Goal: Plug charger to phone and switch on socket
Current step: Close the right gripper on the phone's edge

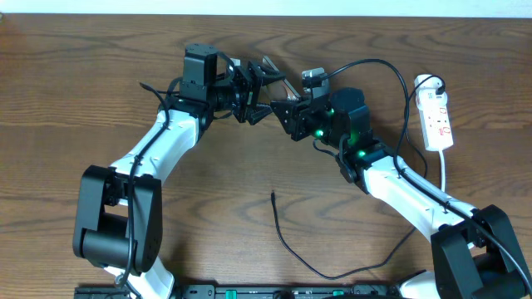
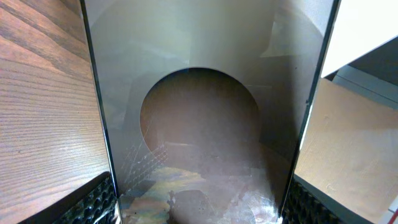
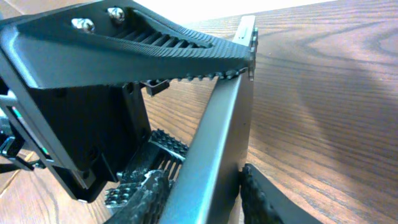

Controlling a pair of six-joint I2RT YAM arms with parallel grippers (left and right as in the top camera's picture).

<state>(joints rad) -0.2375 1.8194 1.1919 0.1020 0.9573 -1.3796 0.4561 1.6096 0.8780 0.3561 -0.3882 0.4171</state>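
Note:
The phone [image 1: 277,76] is held off the table at the back centre, between both grippers. My left gripper [image 1: 256,87] is shut on it; its glossy dark face [image 2: 199,124] fills the left wrist view between the jaws [image 2: 199,208]. My right gripper [image 1: 288,108] is closing on the phone's grey edge [image 3: 227,118], one finger on each side [image 3: 205,193]. The charger [image 1: 287,245] lies loose on the table in front, its plug tip [image 1: 273,196] pointing away from me. The white socket [image 1: 438,116] lies at the far right. The phone's lettering is not visible.
The left gripper's black ribbed finger [image 3: 130,37] crosses the top of the right wrist view, touching the phone's edge. A thick black robot cable [image 1: 378,66] arcs from the right wrist toward the socket. The arm bases stand at the front corners.

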